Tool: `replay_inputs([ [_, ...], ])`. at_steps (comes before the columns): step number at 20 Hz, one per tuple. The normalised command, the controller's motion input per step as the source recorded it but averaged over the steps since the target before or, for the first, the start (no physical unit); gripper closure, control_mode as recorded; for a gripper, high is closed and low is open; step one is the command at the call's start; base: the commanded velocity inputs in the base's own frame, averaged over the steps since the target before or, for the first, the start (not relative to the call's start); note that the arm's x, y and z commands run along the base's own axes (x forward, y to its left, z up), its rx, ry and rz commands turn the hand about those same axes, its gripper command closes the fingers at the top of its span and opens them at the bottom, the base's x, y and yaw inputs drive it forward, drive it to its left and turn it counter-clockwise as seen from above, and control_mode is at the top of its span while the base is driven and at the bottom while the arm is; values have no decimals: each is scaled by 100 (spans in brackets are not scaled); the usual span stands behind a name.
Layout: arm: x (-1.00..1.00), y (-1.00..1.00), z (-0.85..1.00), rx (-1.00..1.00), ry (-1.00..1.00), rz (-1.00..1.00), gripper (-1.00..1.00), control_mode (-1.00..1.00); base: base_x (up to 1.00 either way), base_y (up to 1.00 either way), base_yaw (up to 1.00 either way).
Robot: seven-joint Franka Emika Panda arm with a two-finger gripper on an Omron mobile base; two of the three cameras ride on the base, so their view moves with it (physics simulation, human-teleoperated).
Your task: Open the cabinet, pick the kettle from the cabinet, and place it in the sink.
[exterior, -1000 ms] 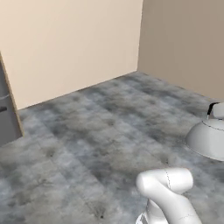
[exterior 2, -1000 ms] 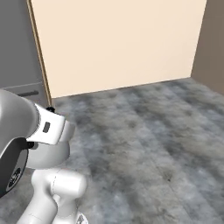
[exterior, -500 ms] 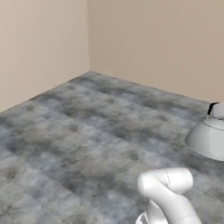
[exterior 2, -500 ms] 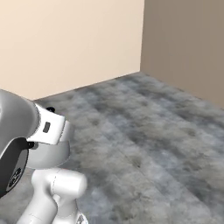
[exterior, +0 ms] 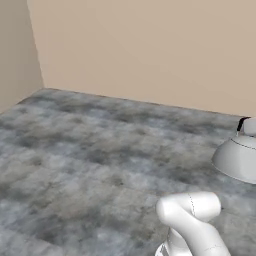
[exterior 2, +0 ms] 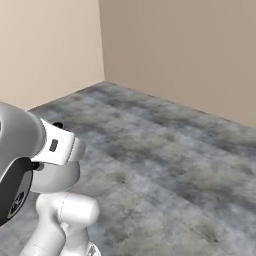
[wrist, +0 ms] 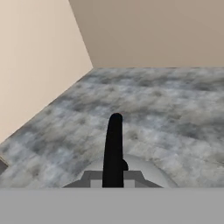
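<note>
Fingers closed on the kettle [exterior: 237, 157] (black handle [wrist: 113, 151]) above mottled floor [exterior: 90, 150], beige walls [exterior: 150, 45] around.

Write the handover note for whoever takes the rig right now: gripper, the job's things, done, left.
Gripper: shut on the black top handle of the squat dome-shaped silvery-grey metal kettle.
Kettle: held up at the arm's end, over mottled grey floor, facing beige walls.
Done: kettle is out of the cabinet and in the grip.
Left: get to the sink, lower the kettle into it, release.
</note>
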Motion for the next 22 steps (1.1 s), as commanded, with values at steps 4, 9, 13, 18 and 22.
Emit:
replay_inputs([
  [4, 0, 0, 0, 0, 0, 0, 100, 100, 0, 0, -50],
  [9, 0, 0, 0, 0, 0, 0, 100, 100, 0, -5, -51],
  [13, 0, 0, 0, 0, 0, 0, 100, 100, 0, -7, -52],
  [18, 0, 0, 0, 0, 0, 0, 100, 100, 0, -7, -53],
  [22, 0, 0, 0, 0, 0, 0, 100, 100, 2, -10, -51],
])
